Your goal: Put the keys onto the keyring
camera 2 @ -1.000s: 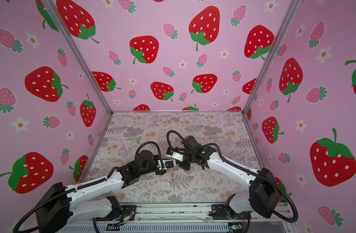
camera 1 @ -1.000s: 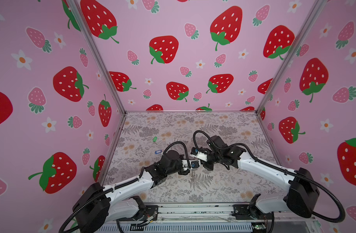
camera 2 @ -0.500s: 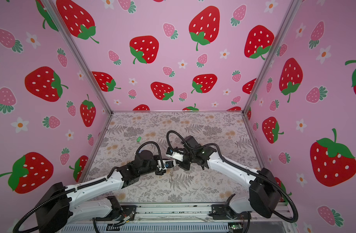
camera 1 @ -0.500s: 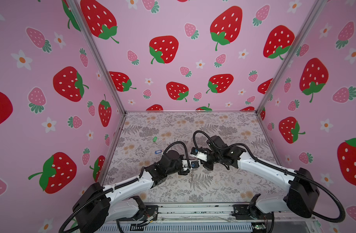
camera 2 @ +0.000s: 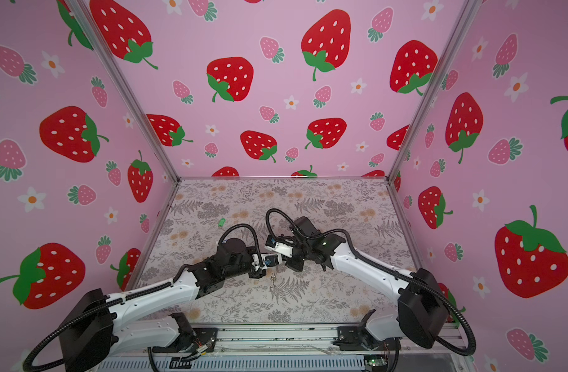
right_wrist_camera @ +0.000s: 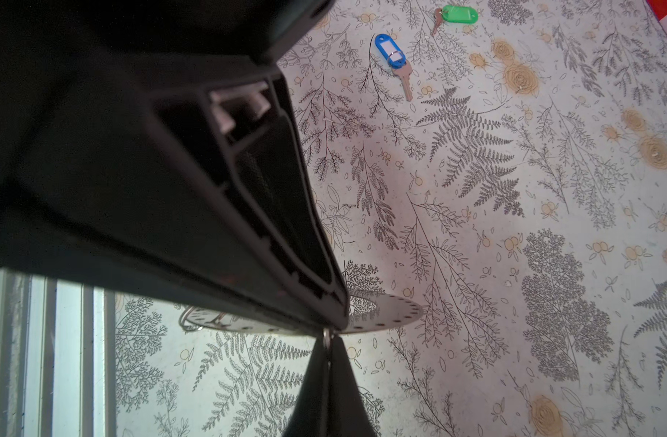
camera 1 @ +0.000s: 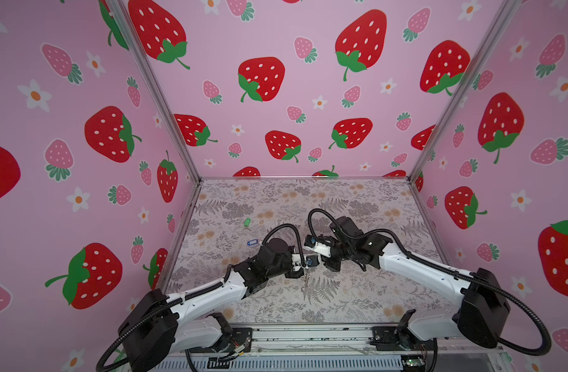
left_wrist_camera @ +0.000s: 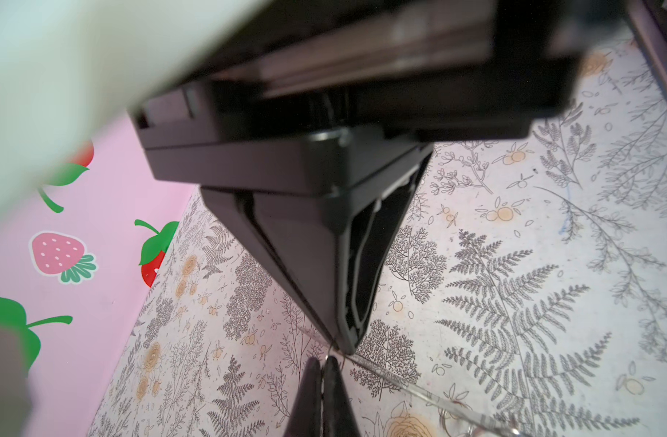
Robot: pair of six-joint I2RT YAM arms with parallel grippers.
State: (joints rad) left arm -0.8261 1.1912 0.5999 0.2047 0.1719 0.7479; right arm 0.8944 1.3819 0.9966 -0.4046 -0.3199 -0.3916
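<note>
We're at the middle of both top views. My left gripper (left_wrist_camera: 324, 359) and right gripper (right_wrist_camera: 329, 342) meet tip to tip, each with its jaws pressed together, pinching the keyring (right_wrist_camera: 392, 312). It looks to be held clear of the table (camera 1: 356, 199). Nothing is threaded yet, by my reckoning: the green key (camera 1: 247, 222) and the blue key (camera 1: 252, 242) lie loose left of centre, above my left arm, well apart from the ring. So the ring's in hand — both keys are left to fetch and slip on.
</note>
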